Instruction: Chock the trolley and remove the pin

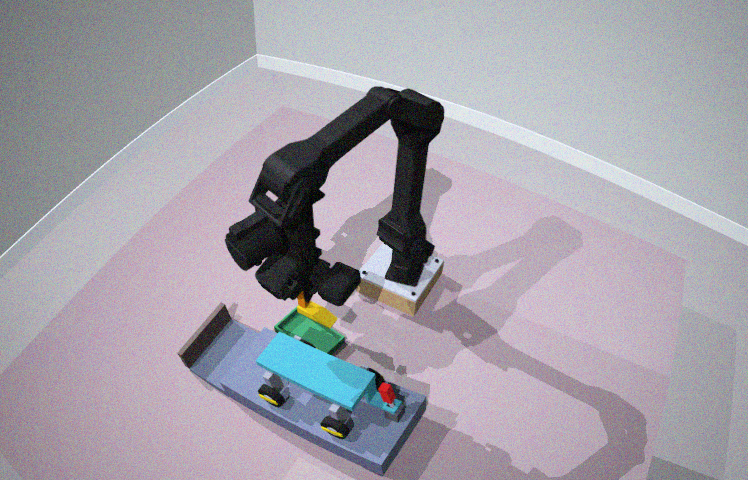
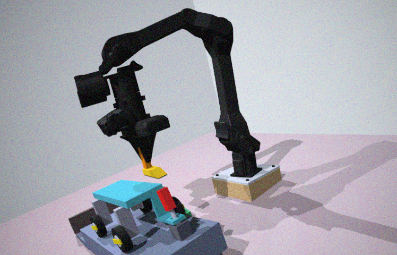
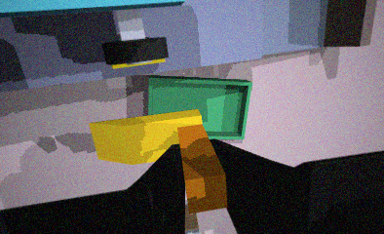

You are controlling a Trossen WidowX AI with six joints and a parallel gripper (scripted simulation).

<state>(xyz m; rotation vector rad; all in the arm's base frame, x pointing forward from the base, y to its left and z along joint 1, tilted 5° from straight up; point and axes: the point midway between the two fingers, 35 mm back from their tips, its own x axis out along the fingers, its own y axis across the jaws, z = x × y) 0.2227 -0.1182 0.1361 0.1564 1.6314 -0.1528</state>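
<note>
Trolley [image 1: 315, 368] [image 2: 126, 192] [image 3: 82, 7] on ramp [image 1: 301, 410] [image 2: 191, 243] [image 3: 233, 36], pin [image 1: 386, 392] [image 2: 166, 198] seated. Claw [image 1: 305, 302] [image 2: 146, 160] [image 3: 194, 150] grips chock [image 1: 317, 313] [image 2: 154, 172] [image 3: 131, 138] by its handle, aloft near tray [image 1: 339, 343] [image 2: 188, 212] [image 3: 247, 109]. Outstanding: chock placement, pin removal, pin disposal, release.

Robot test area, as I see it: arm bolted to plate on wooden block [image 1: 400, 303] [image 2: 238, 191], plain walls [image 1: 521, 71] [image 2: 320, 62] behind.
</note>
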